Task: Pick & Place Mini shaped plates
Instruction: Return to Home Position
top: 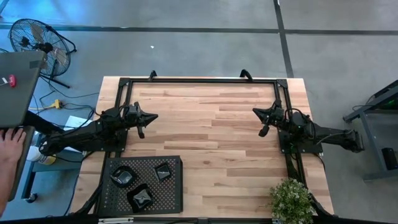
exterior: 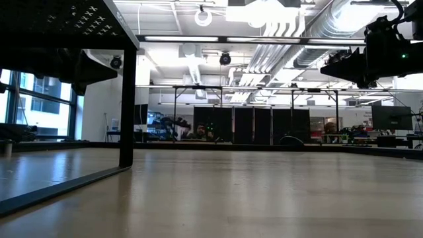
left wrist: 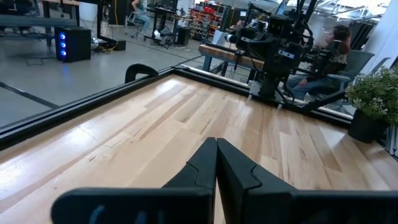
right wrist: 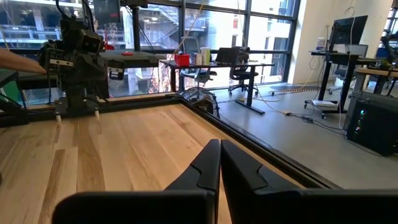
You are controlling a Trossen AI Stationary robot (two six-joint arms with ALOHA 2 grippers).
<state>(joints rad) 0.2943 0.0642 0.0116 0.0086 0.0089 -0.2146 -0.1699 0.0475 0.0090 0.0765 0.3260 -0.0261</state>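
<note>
Looking down, you see one wooden counter (top: pixel 211 124) and one black perforated shelf (top: pixel 171 193) on its left side, carrying three glossy black mini plates (top: pixel 141 197) set apart from one another. Your left hand (top: pixel 155 116) and right hand (top: pixel 255 111) hover over the counter, well apart, facing each other, both closed tight and holding nothing.

My table (top: pixel 211 124): pale blond wood, plank-strip pattern, some darker streaks. Table frame (top: pixel 199 80): black. Perforated tray (top: pixel 174 200): matte black, regular dot-hole grid. Mini shaped plates (top: pixel 122 177): glossy black, pale glints. My left gripper (top: pixel 155 116), right gripper (top: pixel 254 111): black. Potted plant (top: pixel 291 199): green, whitish flecks. Floor (top: pixel 186 50): grey, dark lines.
</note>
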